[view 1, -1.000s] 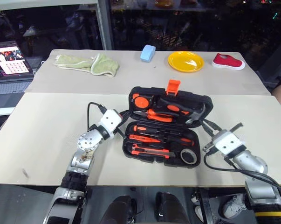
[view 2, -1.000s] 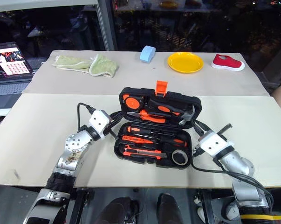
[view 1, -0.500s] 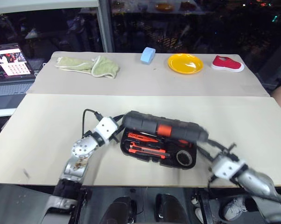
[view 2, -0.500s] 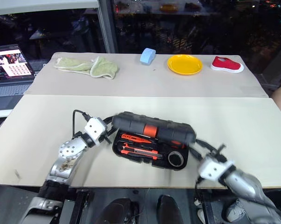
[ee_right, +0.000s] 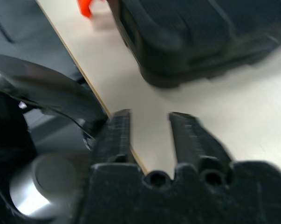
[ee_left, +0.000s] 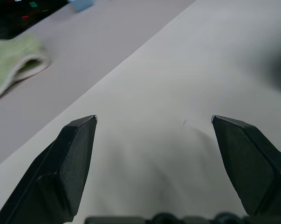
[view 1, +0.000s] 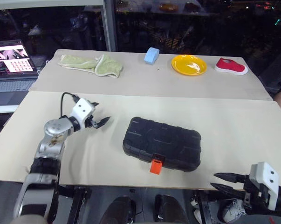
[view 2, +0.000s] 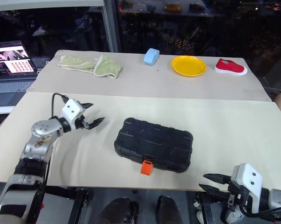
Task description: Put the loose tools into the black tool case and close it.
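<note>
Closure of the black tool case (view 1: 161, 144) appears complete: its lid is down, it lies flat on the surface (view 1: 233, 121), and its small orange latch (view 1: 155, 165) hangs at the edge nearest the robot. No loose tools are seen outside the case, so they are judged to be inside. The left gripper (view 1: 99, 122) is held above the surface to the left of the case, well apart from it; its fingers (ee_left: 77, 158) are spread wide and nothing is held between them. The right gripper (view 2: 214, 183) sits off the near surface edge, to the near right of the case, and its fingers (ee_right: 117, 135) are seen with a narrow gap between them, nothing being gripped. The main risk is judged to lie with the latch: whether it is snapped home cannot be told, and if it is only resting, the lid could spring open once the case is lifted, and tools could spill. A second risk is posed by the case's place close to the near edge of the surface; a careless push on the latch from the far side could slide it off. A bump from the right arm against that edge is also possible should it be raised again without clearance.
</note>
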{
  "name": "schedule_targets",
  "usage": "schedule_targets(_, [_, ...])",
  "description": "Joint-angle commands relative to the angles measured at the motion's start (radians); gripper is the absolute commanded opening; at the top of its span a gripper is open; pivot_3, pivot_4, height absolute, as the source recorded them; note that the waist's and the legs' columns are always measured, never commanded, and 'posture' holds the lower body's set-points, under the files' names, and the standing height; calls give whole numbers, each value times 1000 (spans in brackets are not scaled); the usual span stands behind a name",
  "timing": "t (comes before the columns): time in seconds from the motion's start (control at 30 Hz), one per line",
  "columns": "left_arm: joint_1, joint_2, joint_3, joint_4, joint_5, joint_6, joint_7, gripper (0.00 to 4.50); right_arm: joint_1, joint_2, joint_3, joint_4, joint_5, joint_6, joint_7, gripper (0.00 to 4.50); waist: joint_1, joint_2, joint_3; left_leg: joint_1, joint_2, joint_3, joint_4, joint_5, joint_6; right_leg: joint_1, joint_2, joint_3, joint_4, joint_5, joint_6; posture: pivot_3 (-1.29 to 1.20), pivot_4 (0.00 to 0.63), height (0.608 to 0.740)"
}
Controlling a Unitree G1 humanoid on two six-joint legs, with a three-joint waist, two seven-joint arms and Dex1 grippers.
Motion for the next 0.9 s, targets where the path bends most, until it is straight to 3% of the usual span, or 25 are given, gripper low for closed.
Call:
schedule_targets(0.03, [-150,-48,-63,140,28,-61,-97,3543,-68,11,110,-58,-57,36,-2,46,5,-1,0,-3,0,0,0,0,-1,-2,0,0,0,0,0,0,150,732])
schedule_targets(0.1, [-239,-92,-98,236,48,-106,-144,2621,-132,21,183,-52,-110,38,-9,0,8,-1,0,-14,-1,0,2,1,-2,-11,0,-1,1,1,-1,0,150,732])
schedule_targets(0.17, [-309,-141,-124,306,54,-140,-203,2059,-197,38,249,-32,-161,39,-21,0,9,-3,0,-16,-2,0,4,1,-2,-12,-1,-2,1,1,-1,0,150,732])
schedule_targets(0.33, [-372,-198,-151,399,79,-233,-260,81,-297,76,312,11,-218,54,-35,0,-2,-3,0,-19,-3,0,8,-1,1,-12,-2,-4,0,1,1,0,150,732])
schedule_targets(0.57, [-347,-190,-250,380,151,-229,-426,81,-451,135,336,109,-337,64,-127,0,-8,-4,1,-18,-2,0,11,0,0,-11,-1,-3,2,2,1,0,150,732])
schedule_targets(0.77, [-226,-115,-291,139,89,-100,-654,81,-561,180,307,215,-393,58,-193,0,-18,-3,0,-15,-2,0,12,-1,2,-9,-1,-2,3,3,1,0,150,732])
schedule_targets(0.9, [-138,-63,-296,-54,46,16,-717,81,-597,187,298,247,-409,65,-206,0,-22,-1,0,-16,-2,0,11,-1,2,-11,-1,-1,3,3,1,0,150,732])
